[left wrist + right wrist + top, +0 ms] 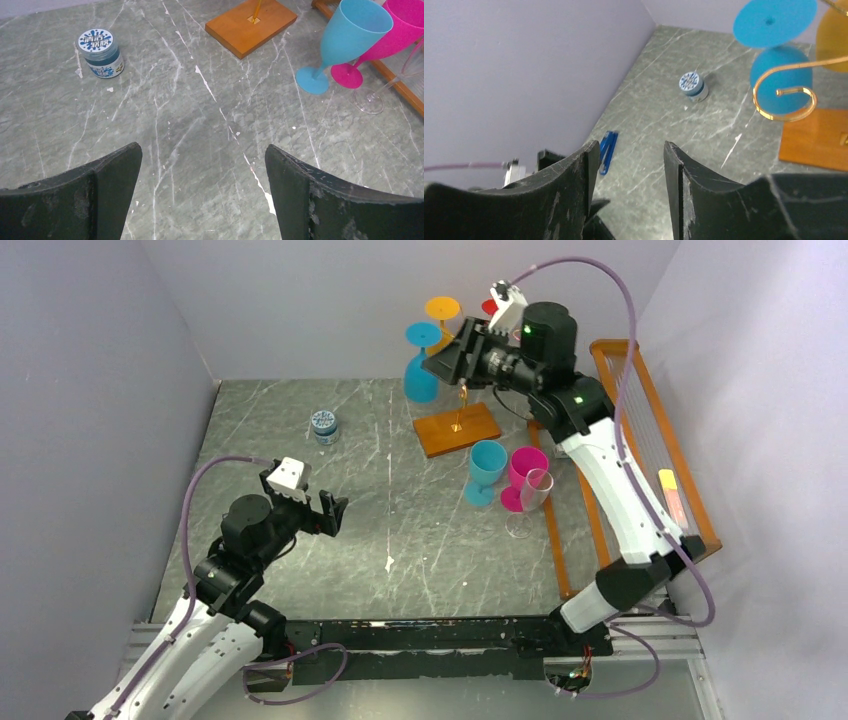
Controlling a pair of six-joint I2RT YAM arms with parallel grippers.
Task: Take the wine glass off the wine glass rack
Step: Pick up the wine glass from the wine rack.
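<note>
Part-open and empty, the right pincer [630,146] is hovering beside the thin gold wire rack on its brown wooden base [457,428], and it is probably needing next to be closing around the hanging blue plastic wine glass [421,380].

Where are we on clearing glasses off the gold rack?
Looks done: standing blue glass, pink glass and clear glass sit on the table. In hand: nothing; right claw open, empty, at the wine glass rack. Left: at least hanging blue glass and orange glass hang from its arms.
</note>
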